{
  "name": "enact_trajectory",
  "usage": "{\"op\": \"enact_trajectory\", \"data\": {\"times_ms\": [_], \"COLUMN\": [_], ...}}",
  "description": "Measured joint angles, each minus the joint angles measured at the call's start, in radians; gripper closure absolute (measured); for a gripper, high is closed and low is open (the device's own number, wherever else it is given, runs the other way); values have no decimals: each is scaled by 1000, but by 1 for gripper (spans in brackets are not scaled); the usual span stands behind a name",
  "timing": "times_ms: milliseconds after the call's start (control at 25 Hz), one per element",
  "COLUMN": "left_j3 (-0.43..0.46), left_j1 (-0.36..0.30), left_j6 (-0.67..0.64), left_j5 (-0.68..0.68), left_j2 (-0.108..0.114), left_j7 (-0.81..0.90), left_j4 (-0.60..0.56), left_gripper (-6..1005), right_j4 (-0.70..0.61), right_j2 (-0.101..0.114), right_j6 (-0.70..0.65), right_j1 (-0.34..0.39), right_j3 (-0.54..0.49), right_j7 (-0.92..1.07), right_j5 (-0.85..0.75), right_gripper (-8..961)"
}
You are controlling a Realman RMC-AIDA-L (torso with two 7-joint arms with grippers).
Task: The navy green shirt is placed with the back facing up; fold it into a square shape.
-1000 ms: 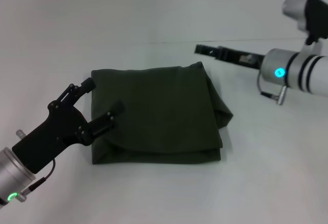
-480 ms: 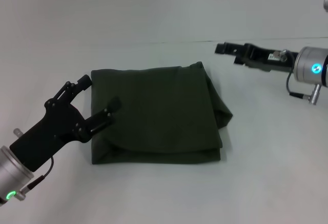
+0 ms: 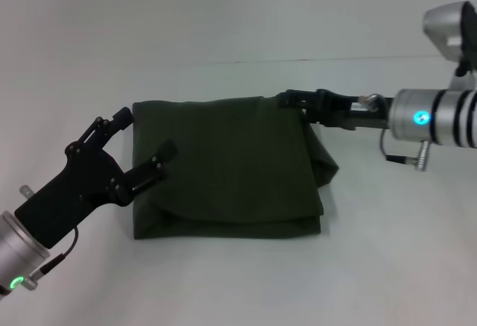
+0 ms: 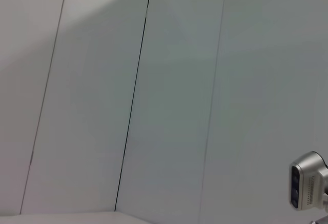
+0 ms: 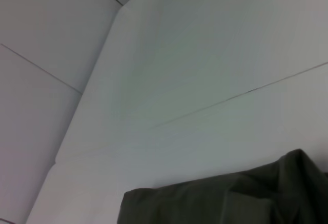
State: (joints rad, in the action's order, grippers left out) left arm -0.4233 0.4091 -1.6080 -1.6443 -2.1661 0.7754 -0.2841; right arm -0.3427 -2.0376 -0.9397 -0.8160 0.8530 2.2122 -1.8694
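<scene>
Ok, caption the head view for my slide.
Folded navy green shirt on the white table; open left gripper at its edge, right gripper at far corner.

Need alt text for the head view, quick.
A navy green shirt, folded into a rough square, lies on a white table. The left gripper, open, sits at its left edge; the right gripper reaches to its far right corner.

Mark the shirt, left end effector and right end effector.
shirt (image 3: 231,162), head view, middle of the folded top layer
left end effector (image 3: 145,138), head view, gap between its open fingers
right end effector (image 3: 287,99), head view, tip at the shirt's far right corner
</scene>
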Motion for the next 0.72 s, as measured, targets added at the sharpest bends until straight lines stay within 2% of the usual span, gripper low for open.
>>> {"op": "enact_trajectory", "data": {"times_ms": [320,560,720], "left_j3": [0,1,14], "left_j1": [-3,-4,-4], "left_j6": [1,1,1], "left_j5": [0,0,1], "left_j2": [0,0,0], "left_j7": [-1,-1,-1], "left_j4": [0,1,1], "left_gripper": [51,50,50], "right_j4": [11,57,109], "right_j2": [-47,-61,-62], "right_j6": [99,183,208], "right_j1": [-34,-67,-85], "right_j3": [0,-7,-7], "right_j7": [-29,-110,-222], "right_j5": [-1,43,171], "right_gripper": [54,54,54]}}
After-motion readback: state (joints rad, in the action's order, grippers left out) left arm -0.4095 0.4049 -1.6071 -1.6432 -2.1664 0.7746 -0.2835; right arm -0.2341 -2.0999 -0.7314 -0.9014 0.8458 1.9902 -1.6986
